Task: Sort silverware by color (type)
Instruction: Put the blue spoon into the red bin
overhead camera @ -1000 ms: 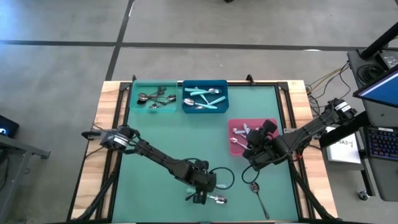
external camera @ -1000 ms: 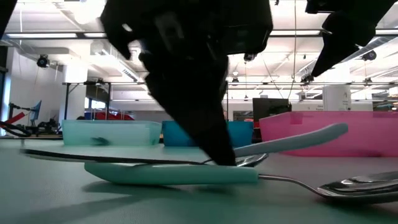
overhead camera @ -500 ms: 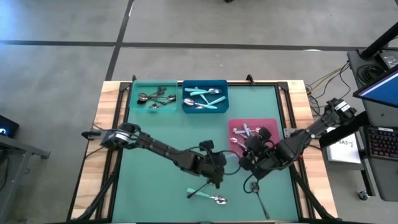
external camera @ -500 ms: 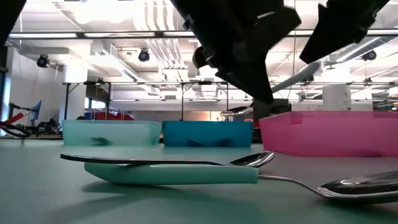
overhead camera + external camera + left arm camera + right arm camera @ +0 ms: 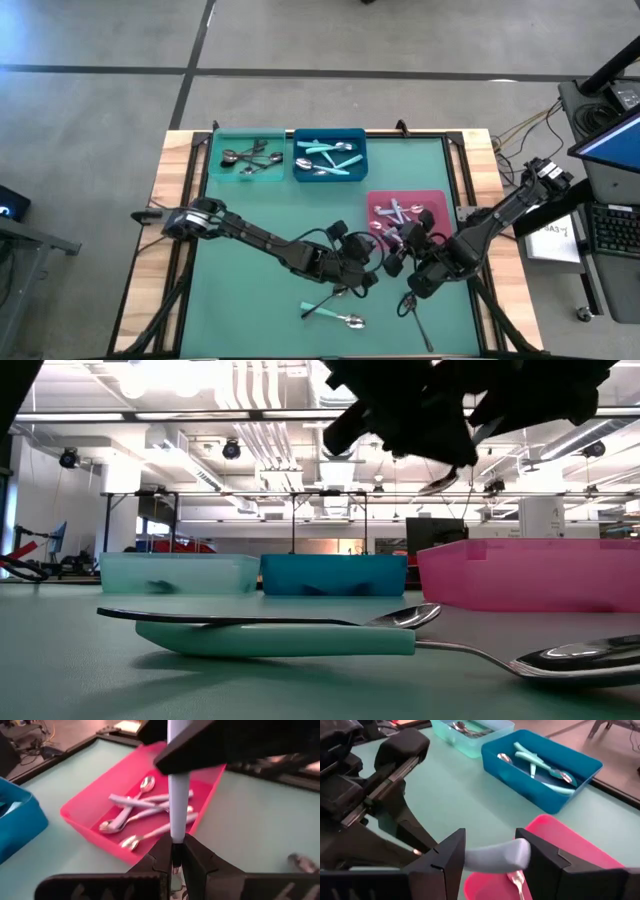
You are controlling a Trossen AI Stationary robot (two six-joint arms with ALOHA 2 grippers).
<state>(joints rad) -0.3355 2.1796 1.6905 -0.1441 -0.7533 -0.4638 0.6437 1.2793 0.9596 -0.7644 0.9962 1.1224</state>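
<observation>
My left gripper (image 5: 365,272) (image 5: 173,857) is shut on a spoon with a pale grey handle (image 5: 178,795), lifted over the table by the pink bin's (image 5: 434,196) near left corner. My right gripper (image 5: 405,262) (image 5: 490,857) is open, and its fingers stand on either side of the same handle (image 5: 495,856). In the low view the spoon's bowl (image 5: 440,482) hangs under the dark grippers. Loose on the near table lie a turquoise-handled spoon (image 5: 322,308), a silver spoon (image 5: 350,321) and a dark spoon (image 5: 415,312). My left gripper pinches the spoon between its two fingers at the thin neck (image 5: 173,851), where the pale handle narrows. The handle sticks out ahead of the fingers toward my right gripper. The spoon is lifted clear of the table. My right gripper has the handle's far part (image 5: 517,854) in the gap between its fingers; whether they touch it I cannot tell.
At the far edge stand a light turquoise bin (image 5: 213,160) with dark spoons and a blue bin (image 5: 330,135) with turquoise-handled spoons. The pink bin holds several pale-handled spoons (image 5: 145,810). A cable loops by the left wrist. Bare green mat lies on the left half.
My left gripper has taken the pale-handled spoon off the pile at the near edge, risen, and carried it right and a little farther away, up to my right gripper. My right gripper has shifted slightly toward the near edge to meet it. The dark spoon has shifted a little; the other loose spoons have stayed put.
</observation>
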